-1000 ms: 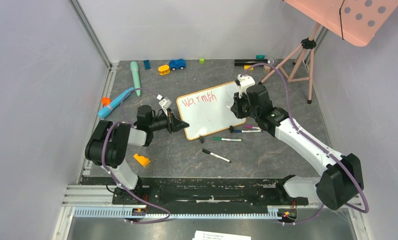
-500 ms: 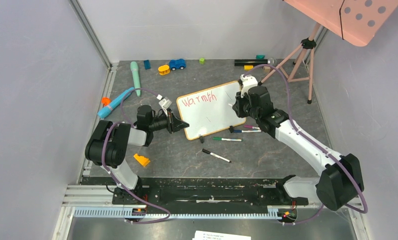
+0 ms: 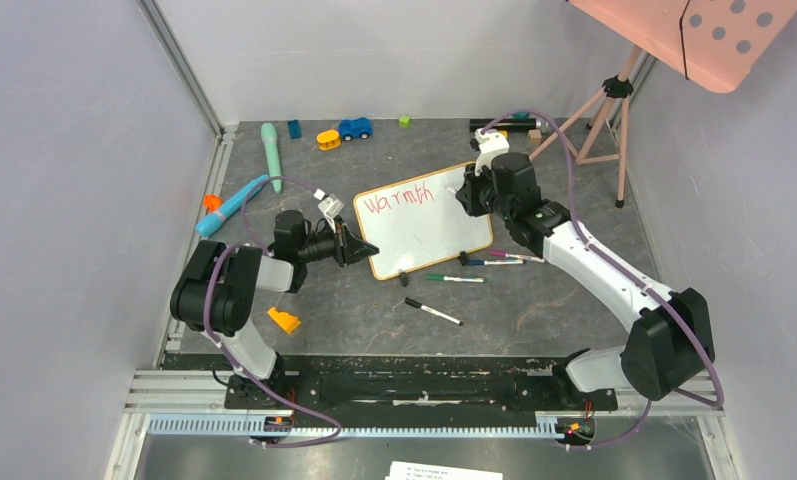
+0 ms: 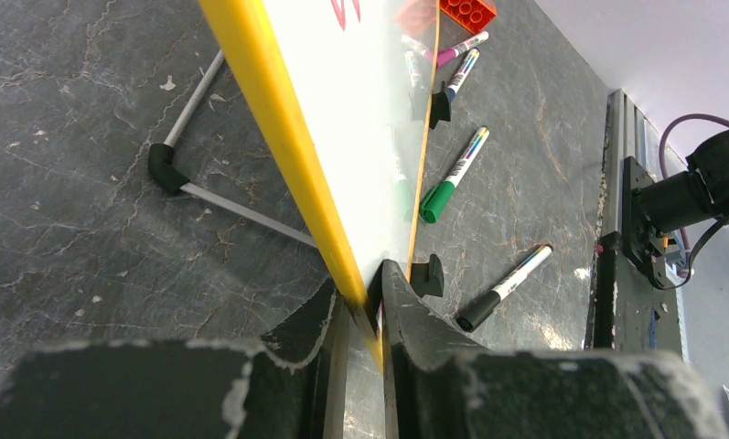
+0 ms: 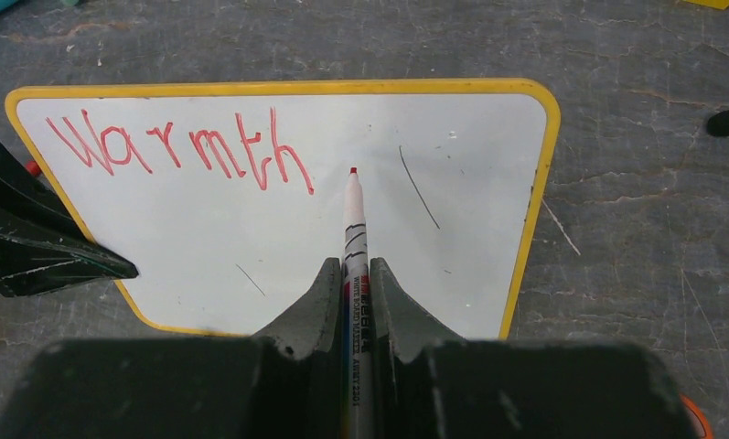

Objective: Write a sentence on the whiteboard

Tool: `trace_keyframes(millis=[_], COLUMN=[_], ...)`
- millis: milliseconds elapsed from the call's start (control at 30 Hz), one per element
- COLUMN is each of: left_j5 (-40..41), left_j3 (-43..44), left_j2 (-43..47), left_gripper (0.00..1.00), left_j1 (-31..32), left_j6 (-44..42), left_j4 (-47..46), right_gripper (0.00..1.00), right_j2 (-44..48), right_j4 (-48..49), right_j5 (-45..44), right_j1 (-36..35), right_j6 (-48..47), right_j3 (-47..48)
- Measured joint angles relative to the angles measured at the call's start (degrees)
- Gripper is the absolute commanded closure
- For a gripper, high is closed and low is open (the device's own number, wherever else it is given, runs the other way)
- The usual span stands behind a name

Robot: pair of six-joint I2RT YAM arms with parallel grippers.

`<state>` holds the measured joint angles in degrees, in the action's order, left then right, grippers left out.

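Note:
The whiteboard stands tilted mid-table; its frame shows yellow in the wrist views. Only the red word "Warmth" is written on it, at upper left in the right wrist view. My left gripper is shut on the whiteboard's lower left corner. My right gripper is shut on a red whiteboard marker. The marker's tip points at the board just right of the word's last letter. I cannot tell whether the tip touches.
Loose markers lie in front of the board: green, black-capped, two more. A pink dotted panel on a tripod stands back right. Toys lie along the back: blue car, yellow block, teal stick. An orange block lies near left.
My right gripper has moved with the marker a little way towards the back of the table. The left gripper and board have not moved.

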<state>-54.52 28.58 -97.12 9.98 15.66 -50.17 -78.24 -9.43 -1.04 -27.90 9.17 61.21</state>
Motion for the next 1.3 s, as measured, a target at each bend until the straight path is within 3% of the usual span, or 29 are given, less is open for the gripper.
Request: trace_keyframes(millis=[1300], left_j5=[0.02], left_j3=[0.00], left_j2=[0.00], left_gripper=[0.92], left_j1=[0.00], left_j6=[0.00], left_j4=[0.00], right_gripper=[1.00], right_j2=[-4.61], right_j4=[1.25], right_j5=[-2.58], right_j1=[0.39], right_j6=[-0.83], right_j3=[3.19])
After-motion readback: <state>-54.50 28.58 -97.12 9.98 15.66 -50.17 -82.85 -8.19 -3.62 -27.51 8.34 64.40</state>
